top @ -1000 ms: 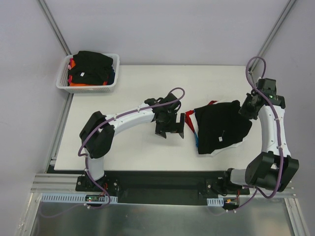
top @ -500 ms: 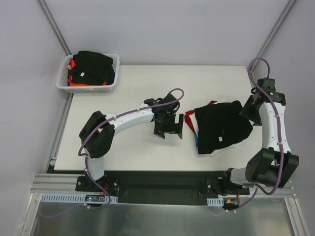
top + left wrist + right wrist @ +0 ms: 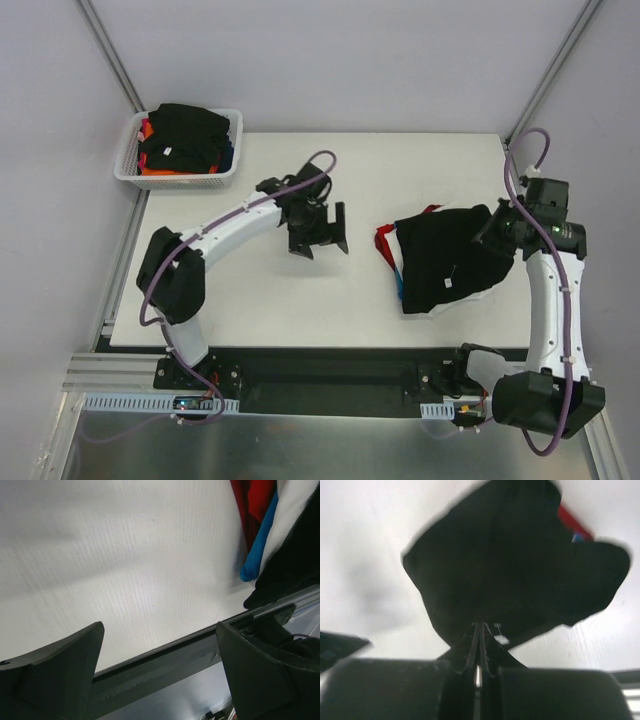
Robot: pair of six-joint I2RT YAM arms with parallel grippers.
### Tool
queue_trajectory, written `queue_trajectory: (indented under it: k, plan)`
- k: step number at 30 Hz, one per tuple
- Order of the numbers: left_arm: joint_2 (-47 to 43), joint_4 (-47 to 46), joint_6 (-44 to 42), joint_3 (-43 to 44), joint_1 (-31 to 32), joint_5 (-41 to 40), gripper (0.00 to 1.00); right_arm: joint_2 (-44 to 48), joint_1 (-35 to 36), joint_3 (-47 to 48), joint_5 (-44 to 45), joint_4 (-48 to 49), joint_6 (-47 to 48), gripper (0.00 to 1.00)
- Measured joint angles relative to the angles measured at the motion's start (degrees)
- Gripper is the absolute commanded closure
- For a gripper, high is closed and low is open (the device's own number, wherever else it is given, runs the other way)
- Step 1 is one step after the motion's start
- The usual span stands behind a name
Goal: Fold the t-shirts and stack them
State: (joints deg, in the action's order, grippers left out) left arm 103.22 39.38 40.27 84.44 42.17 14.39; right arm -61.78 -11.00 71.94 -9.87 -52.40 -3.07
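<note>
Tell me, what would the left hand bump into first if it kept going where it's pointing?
Probably the bare white table, a bit beside the t-shirts. The left hand is open and nothing seems in between.

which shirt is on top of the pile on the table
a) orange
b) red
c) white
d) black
d, the black t-shirt lies over the others, and the red shirt, blue shirt and white shirt only peek out at its edges
</note>
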Motion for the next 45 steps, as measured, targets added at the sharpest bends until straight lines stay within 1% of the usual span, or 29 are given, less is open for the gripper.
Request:
queue_trajectory:
  k: [3, 6, 9, 11, 14, 17, 19, 26, 29, 34, 38, 45]
  plan:
    - [-3.6, 0.2, 0.7, -1.3, -6.5, -0.2, 0.04, -0.3, 0.5, -7.0, -2.8, 0.0, -0.3, 0.99]
    - [-6.7, 0.8, 0.8, -2.3, -13.9, -0.8, 0.04, -1.2, 0.6, -10.6, -4.0, 0.1, -0.2, 0.99]
    - [-7.9, 1.0, 0.8, -2.3, -17.9, -1.6, 0.04, -3.3, 0.7, -12.5, -4.5, 1.7, 0.6, 0.99]
    - [-7.9, 1.2, 0.8, -2.3, -18.6, -1.6, 0.04, -7.1, 0.7, -13.0, -4.7, 3.1, 1.0, 0.99]
    - [-7.4, 2.0, 0.8, -2.0, -18.6, -1.5, 0.04, -15.4, 0.7, -13.3, -5.5, 5.2, 1.4, 0.99]
    - [-5.4, 3.0, 0.8, 0.5, -18.9, -1.3, 0.04, -23.0, 0.8, -13.0, -7.0, 6.2, 1.4, 0.98]
    - [-3.6, 2.9, 0.7, 2.7, -19.1, -1.1, 0.04, -26.7, 0.9, -11.7, -8.0, 5.9, 1.0, 0.98]
    - [3.9, 2.8, 0.7, 8.1, -20.2, 1.9, 0.04, -37.3, 1.9, -2.7, -11.5, 1.7, -1.0, 0.99]
    - [7.1, 3.0, 0.6, 10.3, -20.5, 2.9, 0.04, -40.3, 1.9, -0.2, -13.4, 0.6, -2.1, 0.99]
    - [11.7, 3.0, -0.3, 15.2, -21.4, 5.1, 0.04, -42.5, 1.9, 2.5, -13.4, -1.7, -3.0, 0.99]
    - [13.8, 2.9, -1.9, 17.8, -22.7, 6.6, 0.05, -44.7, 1.9, 5.3, -13.3, -3.1, -4.2, 0.99]
    - [15.5, 3.1, -5.5, 18.1, -25.5, 8.1, 0.05, -49.7, 0.6, 11.6, -14.4, -3.4, -7.3, 0.99]
